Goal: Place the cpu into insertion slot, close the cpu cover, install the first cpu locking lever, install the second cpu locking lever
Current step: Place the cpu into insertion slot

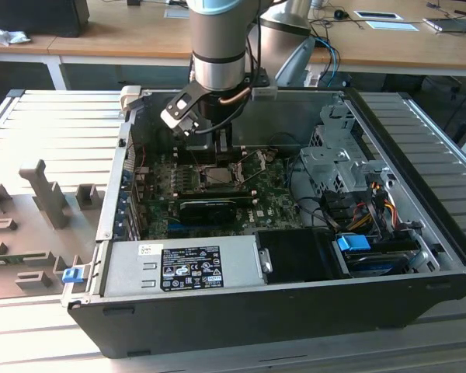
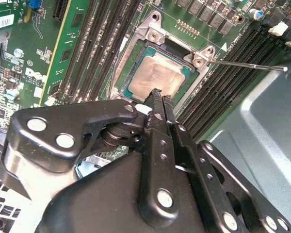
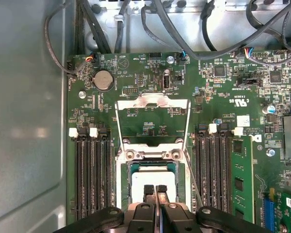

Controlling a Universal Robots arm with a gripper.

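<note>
The cpu (image 2: pixel 157 77), a flat square chip with a dull silver top, lies in the insertion slot (image 2: pixel 131 90) on the green motherboard; it also shows in the first wrist view as the cpu (image 3: pixel 153 180). The cpu cover (image 3: pixel 153 102), a thin metal frame, stands swung open beyond the slot. A thin locking lever (image 2: pixel 247 64) sticks out to one side, unlatched, and appears again as the lever (image 3: pixel 191 174). My gripper (image 2: pixel 160 94) is shut with nothing between its fingers, tips just over the cpu's near edge. In the exterior view the gripper (image 1: pixel 216 155) hangs above the slot (image 1: pixel 217 177).
The open black computer case (image 1: pixel 419 256) surrounds the board. Memory slots (image 3: pixel 89 170) flank the socket on both sides. Cables (image 3: pixel 184 29) run along the case wall, a power supply (image 1: pixel 186 268) sits at the front, and drive bays (image 1: pixel 334 163) are at the exterior view's right.
</note>
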